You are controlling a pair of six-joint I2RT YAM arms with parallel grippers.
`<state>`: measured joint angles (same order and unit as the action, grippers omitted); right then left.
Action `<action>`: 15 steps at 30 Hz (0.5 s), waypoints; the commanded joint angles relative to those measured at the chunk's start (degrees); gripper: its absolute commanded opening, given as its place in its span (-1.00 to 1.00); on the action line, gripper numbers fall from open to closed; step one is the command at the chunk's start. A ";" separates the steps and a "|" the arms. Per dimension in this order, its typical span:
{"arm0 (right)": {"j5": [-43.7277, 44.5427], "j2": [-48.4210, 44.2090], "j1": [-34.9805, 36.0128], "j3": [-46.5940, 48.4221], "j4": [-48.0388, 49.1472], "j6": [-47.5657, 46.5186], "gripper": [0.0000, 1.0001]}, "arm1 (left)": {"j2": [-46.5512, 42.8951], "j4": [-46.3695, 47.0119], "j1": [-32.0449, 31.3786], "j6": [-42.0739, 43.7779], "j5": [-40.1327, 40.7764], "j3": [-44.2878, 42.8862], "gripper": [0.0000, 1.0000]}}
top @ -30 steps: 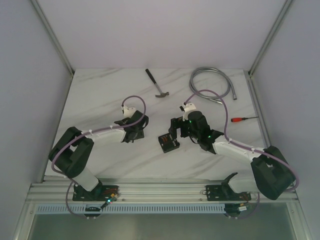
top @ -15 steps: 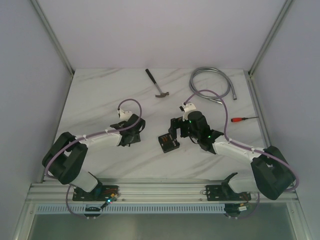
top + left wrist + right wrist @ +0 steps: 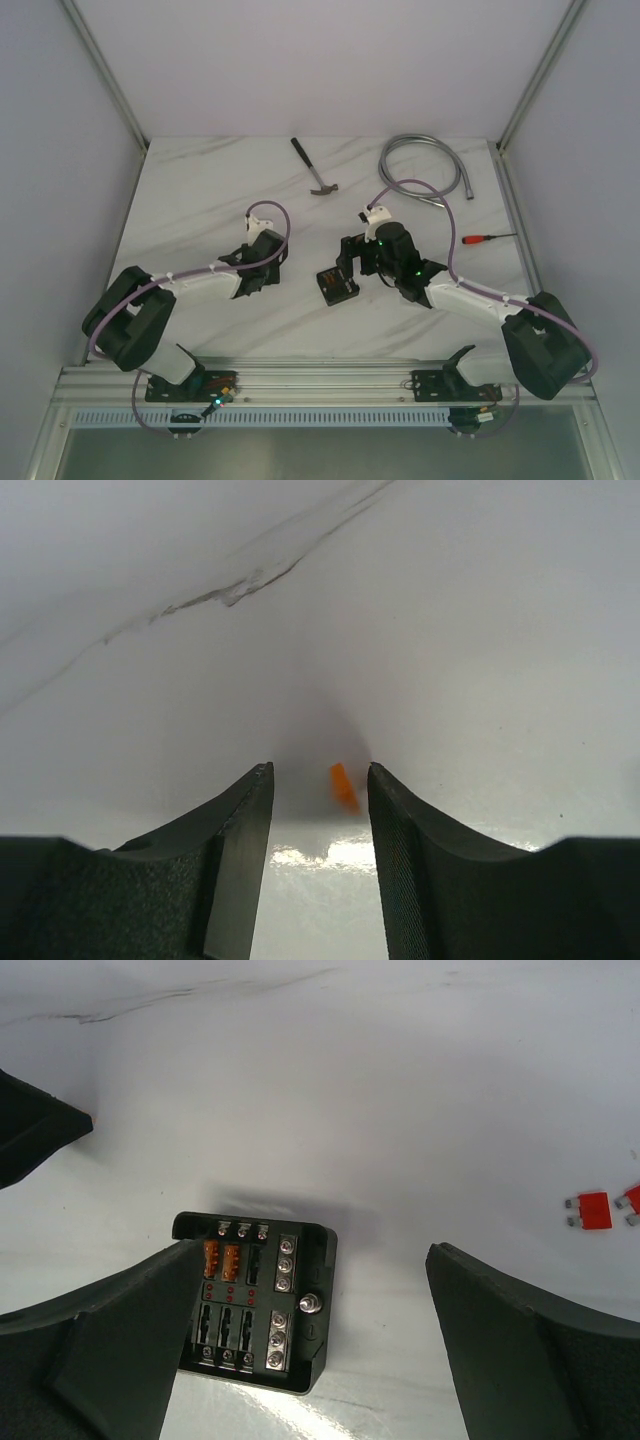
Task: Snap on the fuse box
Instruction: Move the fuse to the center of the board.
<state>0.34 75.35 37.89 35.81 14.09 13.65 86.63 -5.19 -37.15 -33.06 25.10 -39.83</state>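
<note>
Top cam: fixed, high above and behind the arm bases, tilted down over the whole table; far out, everything small. Left wrist cam: rides behind the left gripper, looks along its fingers, very close to the tabletop. Right wrist cam: behind the right gripper, looks down at the fuse box, near. Overlap: top and right wrist both see the fuse box; all three see marble tabletop.

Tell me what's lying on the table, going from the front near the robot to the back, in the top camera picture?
fuse box → screwdriver → hammer
</note>
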 commanded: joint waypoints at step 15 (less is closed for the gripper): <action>-1.02 -1.08 0.35 -0.66 1.36 -0.66 1.00 | 1.26 3.82 -0.21 0.87 -6.13 2.98 -0.04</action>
<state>-0.05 75.35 37.89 35.81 14.09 13.65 87.39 0.45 -37.15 -31.31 22.61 -38.61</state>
